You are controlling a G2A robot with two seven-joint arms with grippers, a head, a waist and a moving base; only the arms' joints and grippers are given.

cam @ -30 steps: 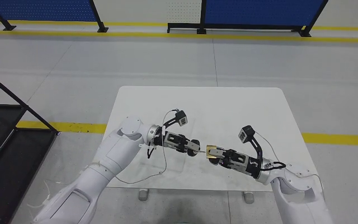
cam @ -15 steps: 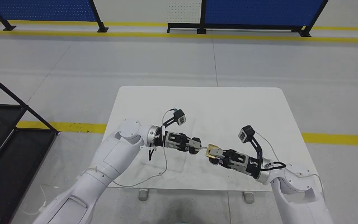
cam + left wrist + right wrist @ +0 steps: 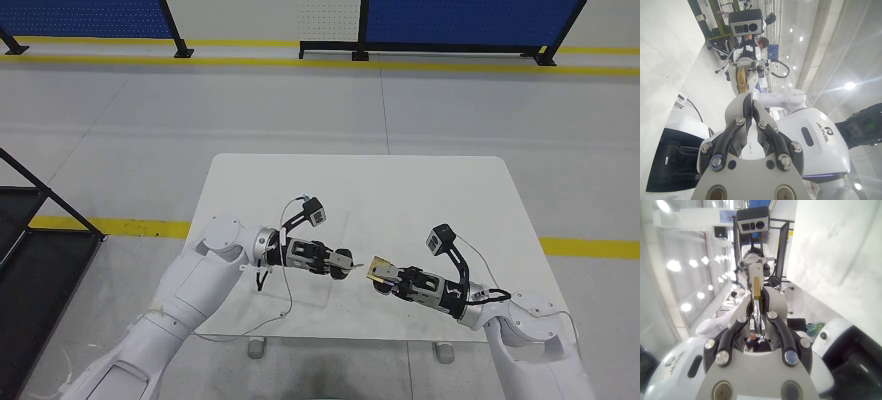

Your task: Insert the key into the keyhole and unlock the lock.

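My right gripper [image 3: 390,278] is shut on a brass padlock [image 3: 379,269] and holds it above the white table [image 3: 400,200] near its front edge. In the right wrist view the padlock body [image 3: 757,286] sticks out past the fingers, with the silver shackle [image 3: 757,315] toward the palm. My left gripper [image 3: 343,261] faces it from the left, shut on a thin key [image 3: 356,266]. In the left wrist view the key [image 3: 752,95] shows edge-on between the fingertips. It points at the padlock's keyhole face [image 3: 741,80], a small gap away.
Cables hang from both wrists over the table's front half. A black frame stands on the floor at the left [image 3: 30,240]. Blue barrier panels [image 3: 460,20] line the far side of the room.
The left gripper with the key has drawn back to the left. The key tip met the padlock one second ago, and a small gap now separates them. The right arm stayed in place.
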